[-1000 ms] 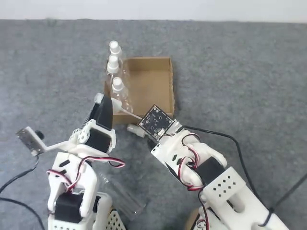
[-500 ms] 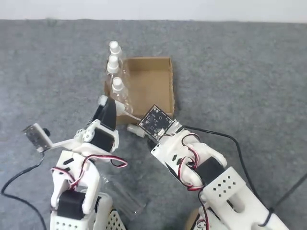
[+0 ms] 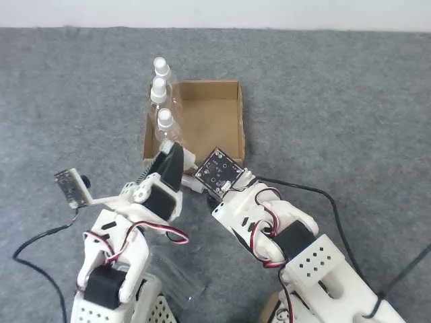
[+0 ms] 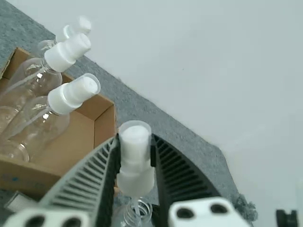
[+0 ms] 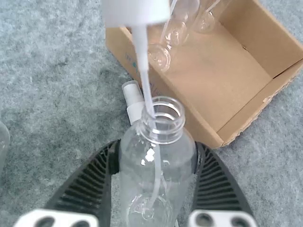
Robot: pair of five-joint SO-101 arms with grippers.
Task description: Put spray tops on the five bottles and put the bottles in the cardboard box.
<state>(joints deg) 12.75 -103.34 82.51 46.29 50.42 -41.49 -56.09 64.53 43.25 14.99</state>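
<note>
My right gripper (image 5: 155,158) is shut on an upright clear bottle (image 5: 156,142) with an open neck, just in front of the cardboard box (image 5: 227,85). My left gripper (image 4: 134,142) is shut on a white spray top (image 4: 135,156) and holds it above that bottle. The top's dip tube (image 5: 144,80) reaches down into the neck. In the high view the left gripper (image 3: 172,159) is beside the right arm's wrist board (image 3: 219,171). Three capped bottles (image 3: 163,121) stand along the left side of the box (image 3: 212,124).
A loose spray top (image 3: 190,183) lies on the grey carpet by the box's front wall, also seen in the right wrist view (image 5: 132,101). A clear bottle (image 3: 172,269) lies on the carpet near the left arm's base. The right half of the box is bare.
The left arm has swung right, bringing the spray top over the bottle held by the right gripper. The right arm has kept still.
</note>
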